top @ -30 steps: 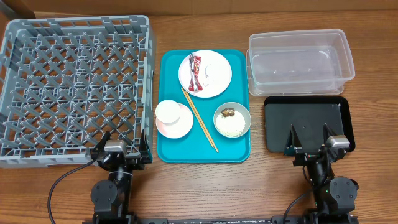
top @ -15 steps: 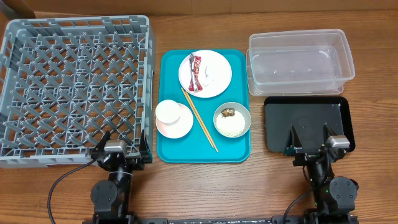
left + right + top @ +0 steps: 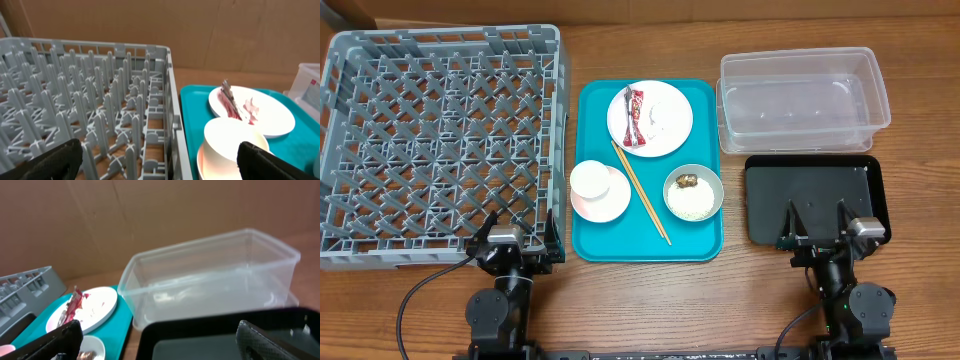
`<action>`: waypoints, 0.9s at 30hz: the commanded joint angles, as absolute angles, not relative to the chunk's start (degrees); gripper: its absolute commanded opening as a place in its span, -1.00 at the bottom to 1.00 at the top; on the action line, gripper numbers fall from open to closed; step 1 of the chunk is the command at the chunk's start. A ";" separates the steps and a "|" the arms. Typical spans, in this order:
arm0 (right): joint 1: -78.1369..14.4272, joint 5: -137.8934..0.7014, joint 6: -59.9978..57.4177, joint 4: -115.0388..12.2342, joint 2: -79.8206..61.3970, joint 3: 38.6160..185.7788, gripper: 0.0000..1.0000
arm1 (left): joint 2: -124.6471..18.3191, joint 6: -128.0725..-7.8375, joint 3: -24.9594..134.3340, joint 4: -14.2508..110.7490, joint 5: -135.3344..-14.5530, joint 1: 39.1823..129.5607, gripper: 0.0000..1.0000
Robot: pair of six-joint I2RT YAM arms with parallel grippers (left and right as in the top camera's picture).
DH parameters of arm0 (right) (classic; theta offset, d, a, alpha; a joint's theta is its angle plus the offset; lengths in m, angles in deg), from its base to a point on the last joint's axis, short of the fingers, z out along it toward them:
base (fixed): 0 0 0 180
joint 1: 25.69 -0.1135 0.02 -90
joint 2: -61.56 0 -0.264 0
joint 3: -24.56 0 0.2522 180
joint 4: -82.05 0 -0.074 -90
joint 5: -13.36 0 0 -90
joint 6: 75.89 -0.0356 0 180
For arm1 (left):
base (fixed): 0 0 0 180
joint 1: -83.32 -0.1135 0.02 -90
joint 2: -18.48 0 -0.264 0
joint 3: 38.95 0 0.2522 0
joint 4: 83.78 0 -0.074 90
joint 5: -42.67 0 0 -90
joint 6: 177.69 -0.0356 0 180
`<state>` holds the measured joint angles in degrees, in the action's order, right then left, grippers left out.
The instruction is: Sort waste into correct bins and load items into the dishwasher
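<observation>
One rack (image 3: 440, 140), one teal tray (image 3: 620, 243), two bins (image 3: 804, 60), four dishes (image 3: 667, 106), two chopsticks (image 3: 640, 192)

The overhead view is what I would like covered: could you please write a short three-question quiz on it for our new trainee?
1. True or false: the snack wrapper lies on the white plate.
2. What holds the rice? A) the cup B) the green-white bowl C) the clear tub
3. What do the left claw and the right claw hold?
Key: 1 true; 2 B; 3 nothing, both are open.
</observation>
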<state>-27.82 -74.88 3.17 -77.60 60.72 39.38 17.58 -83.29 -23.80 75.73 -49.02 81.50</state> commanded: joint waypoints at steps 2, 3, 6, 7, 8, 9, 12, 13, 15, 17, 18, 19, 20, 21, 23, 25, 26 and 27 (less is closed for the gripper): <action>-27.54 -73.55 0.55 -75.24 61.18 41.79 1.00 | 16.40 -82.59 -19.50 69.96 -49.90 81.96 1.00; -27.54 -73.00 0.55 -74.21 61.07 42.42 1.00 | 15.74 -82.57 -18.45 68.98 -49.90 81.96 0.99; -27.54 -71.34 0.31 -70.21 60.57 45.33 1.00 | 12.88 -82.50 -14.93 67.08 -49.94 81.98 0.99; -27.54 -71.36 0.31 -68.48 60.24 46.64 1.00 | 11.52 -82.33 -13.42 66.18 -49.94 81.96 1.00; -27.54 -71.38 0.33 -66.87 59.89 47.91 1.00 | 10.23 -82.33 -12.02 65.35 -49.94 81.98 1.00; -27.54 -71.36 0.33 -65.36 59.47 49.22 1.00 | 8.83 -82.33 -10.51 64.48 -49.94 81.98 1.00; -27.54 -71.25 0.31 -61.14 57.55 53.33 1.00 | 3.57 -82.28 -5.22 61.37 -49.96 81.98 0.99; -27.54 -70.46 0.33 -59.85 56.59 54.77 1.00 | 1.27 -82.09 -3.08 60.13 -50.03 81.98 0.99; -27.54 -69.28 0.31 -57.69 54.53 57.15 1.00 | -2.77 -81.60 0.72 57.88 -50.35 81.98 0.99; -27.54 -68.78 0.33 -55.24 51.76 59.69 1.00 | -7.38 -81.47 5.20 54.95 -51.08 81.96 1.00; -27.54 -68.80 0.35 -54.06 50.03 61.00 1.00 | -9.90 -81.43 7.72 53.13 -51.58 81.96 0.99; -27.54 -68.80 0.33 -53.03 48.13 62.37 1.00 | -12.04 -81.43 9.92 51.39 -52.02 81.98 1.00; -27.54 -68.78 0.33 -52.31 46.69 63.47 1.00 | -14.23 -81.43 12.22 49.42 -52.37 81.96 1.00; -27.54 -68.74 0.33 -51.26 44.59 65.06 1.00 | -16.65 -81.45 14.82 46.99 -52.69 81.98 0.99; -27.54 -68.10 0.35 -49.42 40.85 68.12 0.99 | -20.59 -81.45 19.21 42.60 -53.15 81.98 1.00; -27.54 -66.29 0.35 -47.70 36.57 71.53 1.00 | -24.32 -81.45 23.30 37.99 -53.15 81.96 1.00; -27.54 -65.02 0.35 -46.74 34.19 73.39 1.00 | -25.79 -81.45 24.81 36.22 -53.15 81.96 1.00; -27.54 -64.00 0.35 -45.75 32.07 75.03 1.00 | -27.21 -81.43 26.19 34.56 -53.17 81.96 0.99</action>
<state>-27.82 -67.34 0.59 -46.50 36.04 70.18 -24.37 -82.02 21.95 36.52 -51.91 81.50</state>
